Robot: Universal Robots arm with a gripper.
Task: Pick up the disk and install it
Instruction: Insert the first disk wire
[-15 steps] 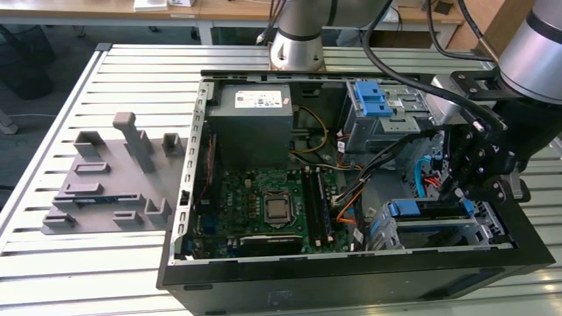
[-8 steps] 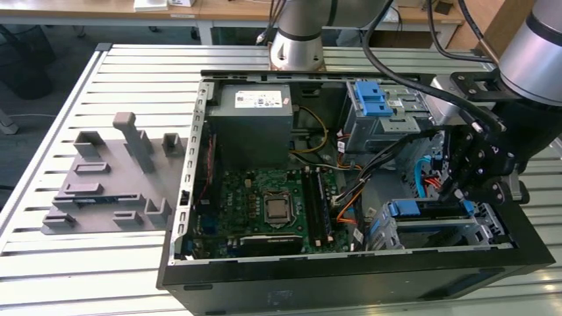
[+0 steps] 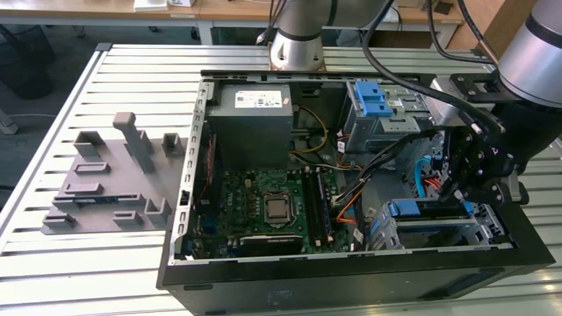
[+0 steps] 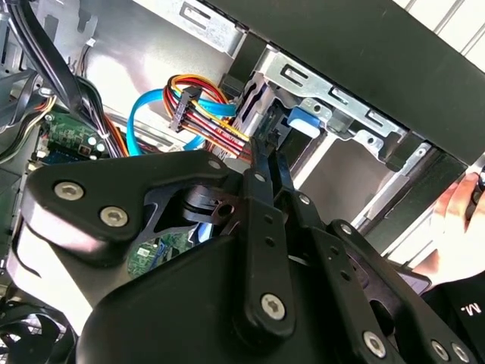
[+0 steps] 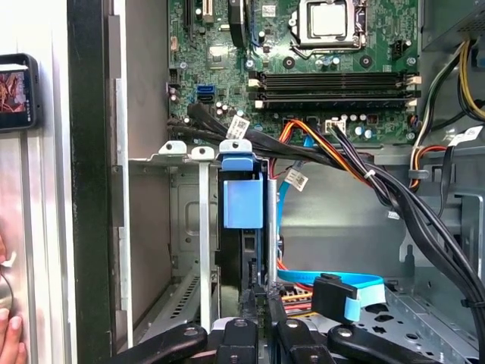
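Gripper: fingers closed together at the disk's blue carrier, seated in the cage; drive body hidden.

The disk stands on edge inside the grey metal drive cage, slotted in so that mostly its blue plastic carrier shows: a blue front tab and a broad blue face, with the dark edge of the drive below it. In the exterior view the blue carrier sits at the cage's open top, level with the cage rim. In the second wrist view a blue corner of it shows against the cage's silver wall.
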